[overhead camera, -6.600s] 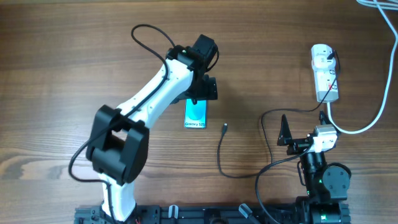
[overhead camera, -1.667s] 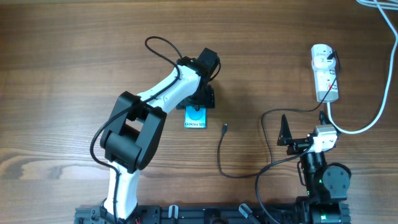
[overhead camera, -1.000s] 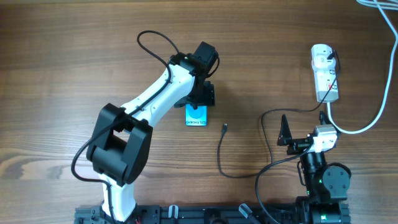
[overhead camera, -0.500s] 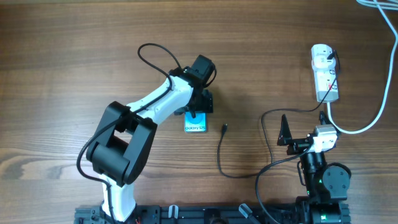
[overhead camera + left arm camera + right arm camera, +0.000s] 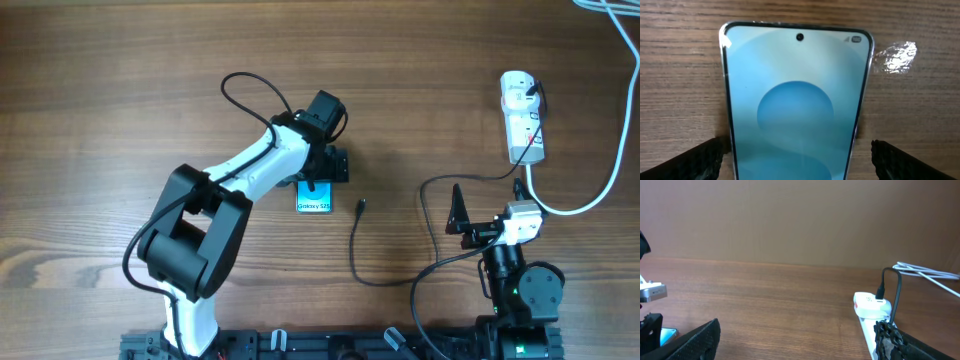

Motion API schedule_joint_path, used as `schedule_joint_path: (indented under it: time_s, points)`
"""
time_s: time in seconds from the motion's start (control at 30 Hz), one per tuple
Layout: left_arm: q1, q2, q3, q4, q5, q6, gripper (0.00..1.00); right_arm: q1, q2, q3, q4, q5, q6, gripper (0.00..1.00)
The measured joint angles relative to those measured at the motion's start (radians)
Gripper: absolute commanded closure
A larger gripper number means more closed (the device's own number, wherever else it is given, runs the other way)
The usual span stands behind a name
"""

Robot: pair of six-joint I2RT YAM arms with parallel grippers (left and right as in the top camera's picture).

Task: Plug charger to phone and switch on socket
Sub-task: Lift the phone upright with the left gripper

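The left pincer [image 5: 319, 176] hung right over the phone [image 5: 314, 200], hiding the top half of it from the overhead camera. Only the lower cyan strip and the white "Galaxy S25" band peeked out beneath the arm. The left wrist view gave the close-up: the phone [image 5: 796, 100] lay flat and screen-up on the worktop [image 5: 120, 120]. One black finger [image 5: 695, 161] stood off each long edge. The one on the left of that view sat just beside the phone's frame, and the other stood clear of it. So that pincer was spread apart, straddling the phone and clamping nothing. A shiny crinkled scrap [image 5: 895, 56] lay on the wood just off the phone's top corner.

The charger [image 5: 354, 245] was not plugged in. Its connector tip [image 5: 361, 206] rested on the worktop just beside the phone's lower corner, close but apart from it. From there the thin black cable looped away from the phone toward the right arm's base and climbed on to the socket [image 5: 522, 120]. The socket lay well away from the phone, near the far edge of the worktop. A black plug [image 5: 534, 92] was seated in its top end and a white cord [image 5: 600, 190] trailed off it.

The right pincer [image 5: 790, 342] stayed far from the phone, parked near the socket. Its fingers [image 5: 695, 339] were splayed wide and held nothing. Its camera caught the socket's white end [image 5: 872, 307] with a flash of red on the side.
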Motion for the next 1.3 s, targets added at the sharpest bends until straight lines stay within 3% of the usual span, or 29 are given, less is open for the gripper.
schedule_joint_path:
  time_s: [0.43,0.57,0.8,1.07,1.3]
  points:
    - [-0.052,0.003,-0.011,-0.011,-0.068,-0.008,0.0,0.0,0.0,0.0,0.0,0.0,0.0,0.0]
    - [-0.052,0.005,-0.011,-0.016,-0.088,-0.012,0.11,0.0,0.0,0.0,0.0,0.0,0.0,0.0]
    - [-0.046,0.007,-0.011,-0.02,-0.093,-0.016,0.12,0.0,0.0,0.0,0.0,0.0,0.0,0.0]
    - [-0.046,0.007,-0.011,-0.02,-0.094,-0.019,0.23,0.0,0.0,0.0,0.0,0.0,0.0,0.0]
    - [-0.046,0.007,-0.01,-0.022,-0.094,-0.019,0.25,0.0,0.0,0.0,0.0,0.0,0.0,0.0]
